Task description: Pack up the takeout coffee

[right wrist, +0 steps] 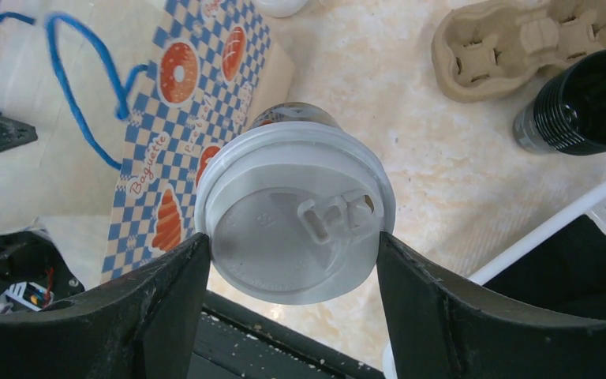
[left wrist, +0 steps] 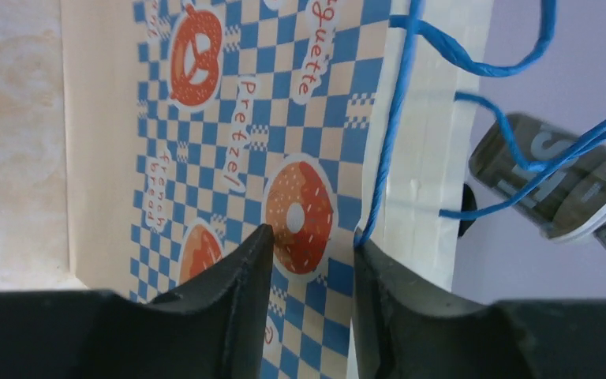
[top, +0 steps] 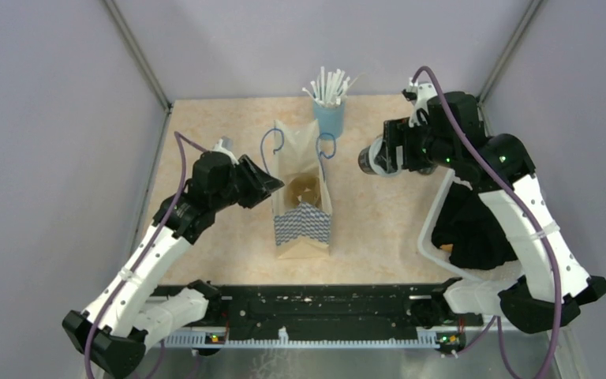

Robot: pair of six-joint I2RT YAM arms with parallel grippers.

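1. Gripping the takeout coffee [right wrist: 284, 205] with the right gripper [right wrist: 292, 241], one finger on each side of its white lid.
2. Holding it tipped sideways in the air, just right of the checkered paper bag [top: 304, 225], base pointing at the bag.
3. Over on the bag's left wall with the left gripper [left wrist: 312, 235], jaws only a narrow gap apart, doughnut print showing between them; can't tell if actually pinching anything.
4. Blue string handle [left wrist: 398, 118] right against one finger.
5. Further out: light-blue straw cup [top: 331, 118] behind the bag, cardboard cup carrier [right wrist: 513, 39] and a second dark cup [right wrist: 588, 99] on the table.

L hand [left wrist: 312, 235] ajar, R hand [right wrist: 292, 237] full
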